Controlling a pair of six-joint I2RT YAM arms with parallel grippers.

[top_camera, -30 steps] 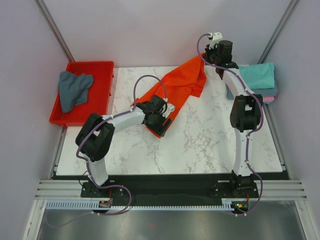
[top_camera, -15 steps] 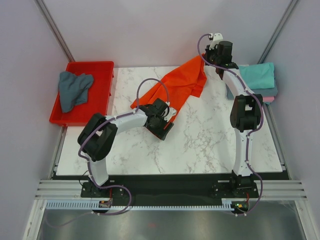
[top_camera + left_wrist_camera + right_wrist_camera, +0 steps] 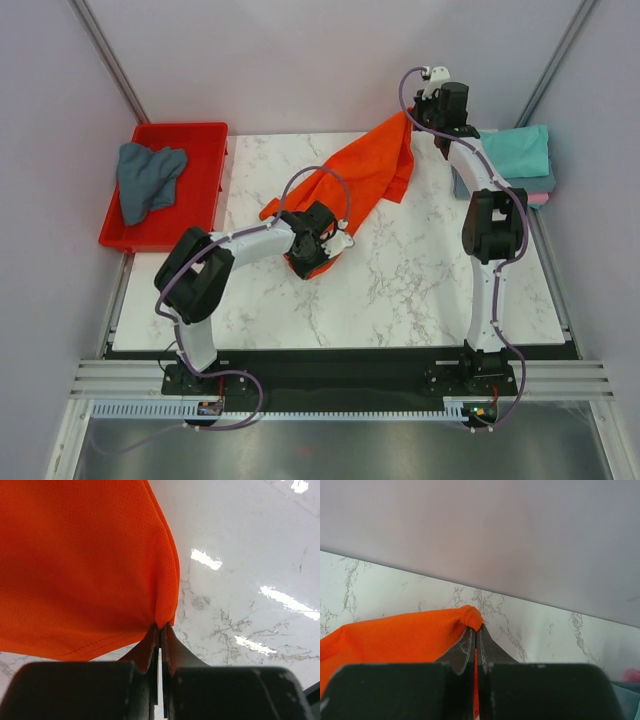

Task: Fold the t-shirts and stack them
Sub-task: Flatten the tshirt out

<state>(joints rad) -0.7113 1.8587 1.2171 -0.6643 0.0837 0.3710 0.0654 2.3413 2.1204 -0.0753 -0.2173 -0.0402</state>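
Note:
An orange-red t-shirt (image 3: pixel 352 175) hangs stretched between my two grippers over the marble table (image 3: pixel 400 290). At its near lower end my left gripper (image 3: pixel 312 262) is shut on a corner of the cloth (image 3: pixel 164 615). My right gripper (image 3: pixel 412 118) holds the far upper corner, jaws shut on a bunched edge (image 3: pixel 470 616). A slate grey-blue t-shirt (image 3: pixel 147 178) lies crumpled in the red tray (image 3: pixel 205 135). A folded teal t-shirt (image 3: pixel 515 152) tops a stack at the table's right edge, with grey-blue and pink layers (image 3: pixel 540 197) beneath.
The red tray sits on the table's back left corner. Pale walls with metal posts (image 3: pixel 110 60) close in the back and sides. The marble top ends at a dark rail (image 3: pixel 330 365) near the arm bases.
My left gripper went from open to shut on the orange-red t-shirt's lower corner and shifted slightly left. The right gripper keeps its hold at the far corner.

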